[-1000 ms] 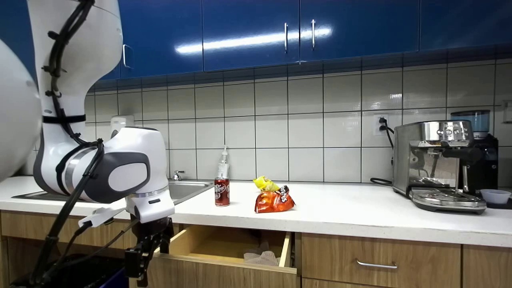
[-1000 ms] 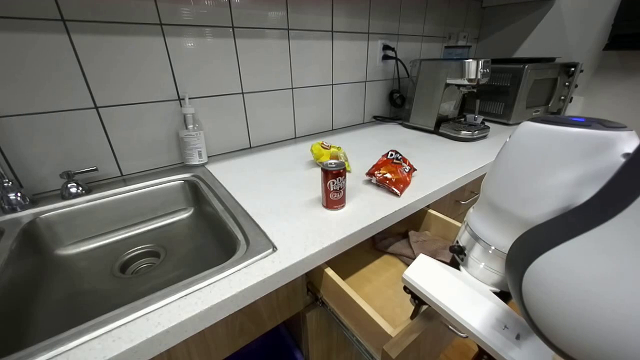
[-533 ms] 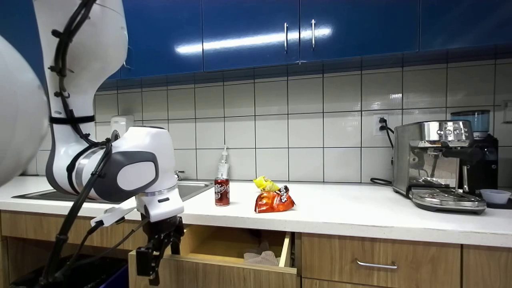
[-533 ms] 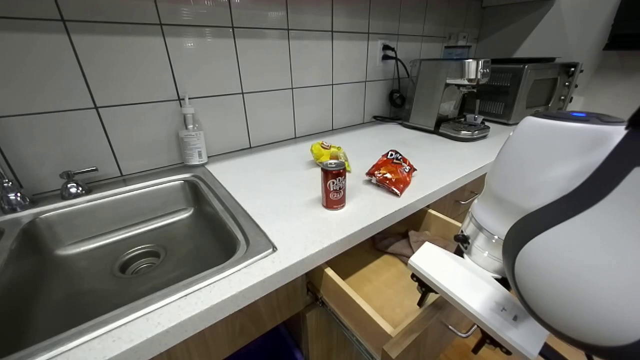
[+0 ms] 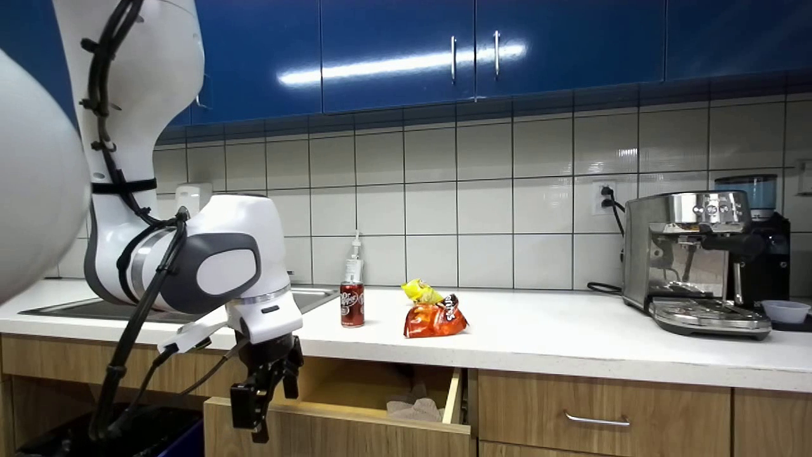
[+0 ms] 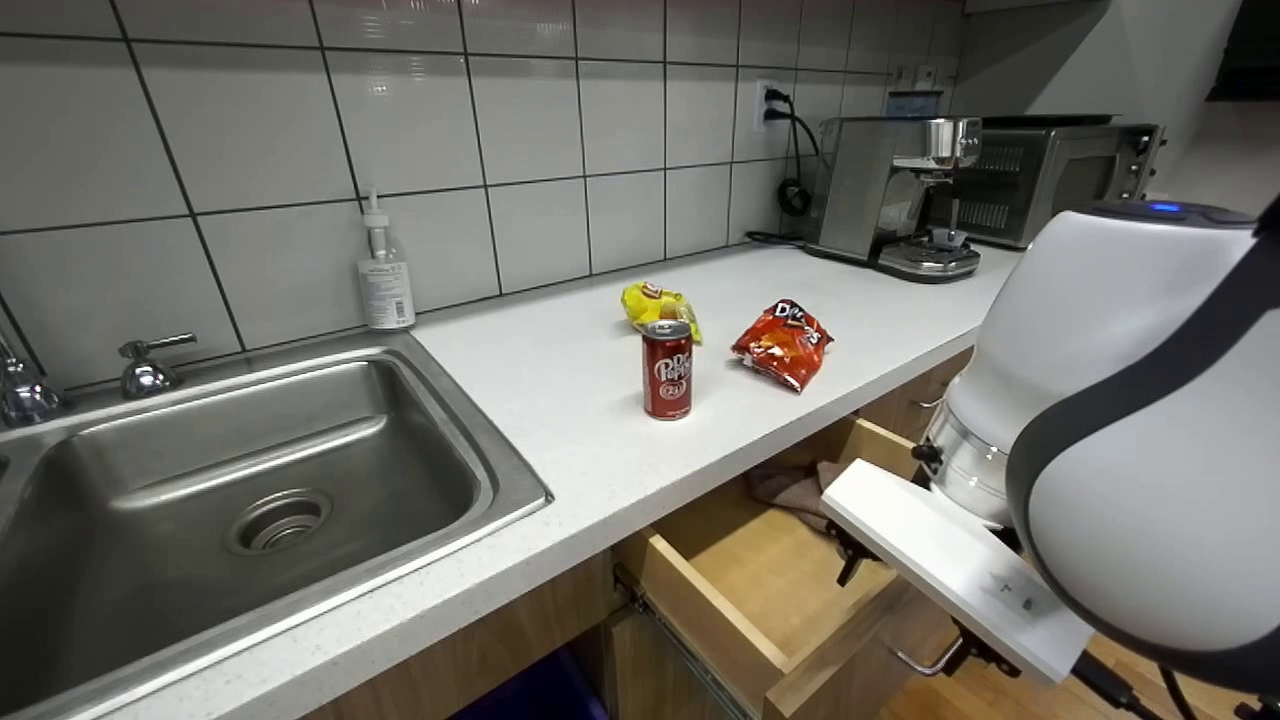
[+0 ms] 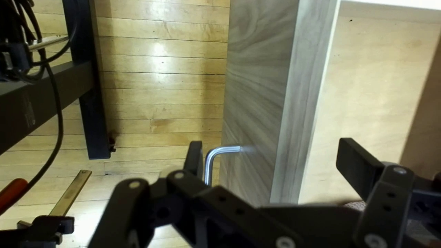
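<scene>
My gripper (image 7: 275,160) is open, with nothing between its pads. In the wrist view it straddles the front panel of a pulled-out wooden drawer (image 7: 305,103). One finger (image 7: 194,159) is on the outer side, beside the silver handle (image 7: 224,149); whether they touch cannot be told. Over the drawer's inside stands the opposite finger (image 7: 358,165). An exterior view has the gripper (image 5: 269,406) at the left end of that drawer front (image 5: 355,438). A brownish cloth (image 5: 415,406) lies inside the drawer. The handle (image 6: 930,662) also shows below the white bar on the wrist in an exterior view.
On the white counter (image 6: 560,400) stand a Dr Pepper can (image 6: 667,370), a red Doritos bag (image 6: 783,345) and a yellow bag (image 6: 655,305). A sink (image 6: 300,430), soap bottle (image 6: 386,280) and espresso machine (image 5: 698,260) are farther off. A dark frame (image 7: 96,110) stands on the floor.
The arm and gripper have shifted to the right along the drawer front and slightly upward in an exterior view. The jaws stay open; drawer and counter items have not moved.
</scene>
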`<state>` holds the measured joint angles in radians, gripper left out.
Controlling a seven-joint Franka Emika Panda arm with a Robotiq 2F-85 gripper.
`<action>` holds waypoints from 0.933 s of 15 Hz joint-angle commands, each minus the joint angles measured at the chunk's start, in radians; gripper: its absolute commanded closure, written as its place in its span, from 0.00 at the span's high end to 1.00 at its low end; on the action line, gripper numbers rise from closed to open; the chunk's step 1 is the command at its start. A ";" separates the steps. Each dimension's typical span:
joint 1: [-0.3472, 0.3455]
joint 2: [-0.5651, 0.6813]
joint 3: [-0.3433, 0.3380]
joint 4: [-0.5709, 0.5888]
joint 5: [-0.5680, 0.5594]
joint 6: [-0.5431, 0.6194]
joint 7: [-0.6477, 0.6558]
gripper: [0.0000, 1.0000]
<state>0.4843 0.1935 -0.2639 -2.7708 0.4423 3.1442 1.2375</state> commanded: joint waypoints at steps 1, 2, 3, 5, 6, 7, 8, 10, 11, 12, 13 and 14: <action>0.065 -0.048 -0.085 -0.015 -0.040 -0.002 0.006 1.00; 0.082 -0.050 -0.108 -0.015 -0.050 -0.001 0.008 1.00; 0.085 -0.058 -0.122 -0.012 -0.060 -0.016 -0.004 1.00; 0.089 -0.077 -0.140 -0.009 -0.092 -0.050 -0.033 1.00; 0.088 -0.086 -0.146 -0.009 -0.111 -0.062 -0.044 1.00; 0.091 -0.091 -0.155 -0.006 -0.136 -0.076 -0.053 1.00; 0.088 -0.100 -0.158 -0.004 -0.158 -0.091 -0.065 1.00; 0.079 -0.122 -0.157 -0.001 -0.197 -0.128 -0.090 1.00; 0.071 -0.140 -0.150 0.000 -0.209 -0.152 -0.111 1.00; 0.066 -0.153 -0.147 0.002 -0.219 -0.174 -0.129 1.00; 0.064 -0.164 -0.146 0.005 -0.228 -0.198 -0.153 1.00; 0.062 -0.173 -0.147 0.010 -0.237 -0.223 -0.178 1.00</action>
<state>0.5617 0.0891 -0.4043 -2.7664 0.2421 3.0162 1.1362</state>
